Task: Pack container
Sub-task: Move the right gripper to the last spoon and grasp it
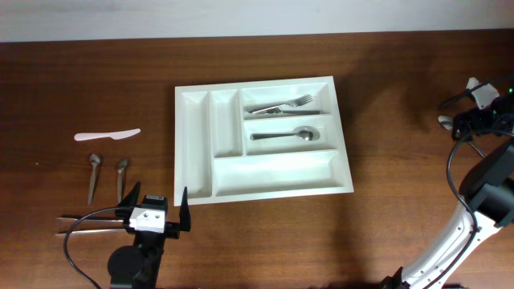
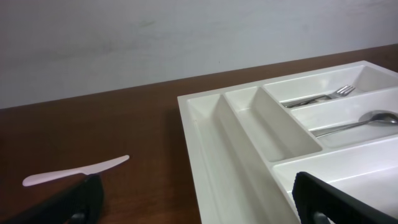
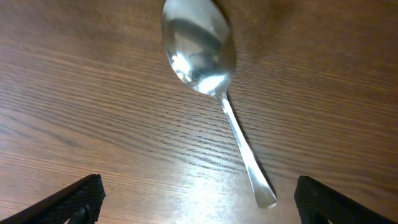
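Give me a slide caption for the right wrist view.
Open right fingers above a metal spoon lying on the wooden table.

Nothing readable in any view. No text, label, brand or number shows on the white cutlery tray [image 1: 273, 172], and the spoon [image 3: 198, 53] on the wooden table [image 3: 93, 93] has no stamp I can make out.

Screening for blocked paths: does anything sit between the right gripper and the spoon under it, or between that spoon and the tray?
Nothing visible does. The open right gripper hangs directly over the spoon, and only bare table lies between there and the container.
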